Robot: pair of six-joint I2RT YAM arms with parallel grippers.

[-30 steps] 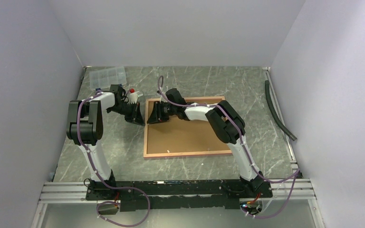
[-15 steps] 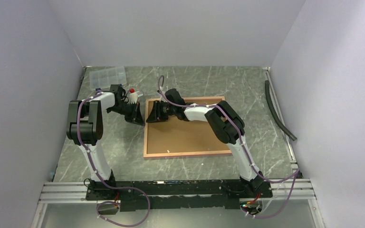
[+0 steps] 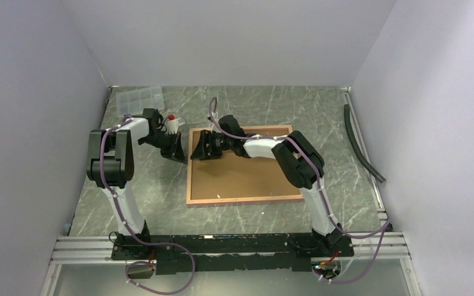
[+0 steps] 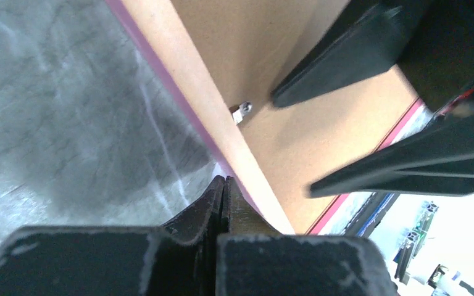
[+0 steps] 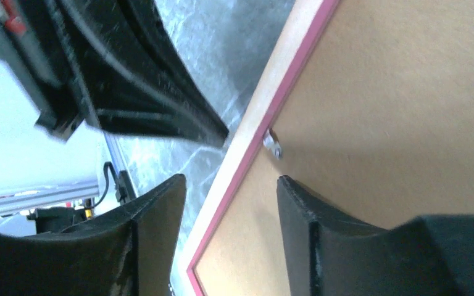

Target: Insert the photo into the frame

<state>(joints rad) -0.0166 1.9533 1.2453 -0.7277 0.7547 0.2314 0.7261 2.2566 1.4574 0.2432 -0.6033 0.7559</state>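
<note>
- The frame is lying back-up on the bench. Its far-left corner is sitting under the right claw, and the left claw is waiting just outside the left rail.
- The right claw is standing partly open and gripping nothing. Both fingers are hanging over the backing board, just inside the left rail.
- The left claw is pressing fully shut on nothing, its tip lying at the rail's outer edge; whether it is touching is unclear.
- The frame is showing a tan rail with a pink lip, and a small metal tab is poking over the brown board.
</note>
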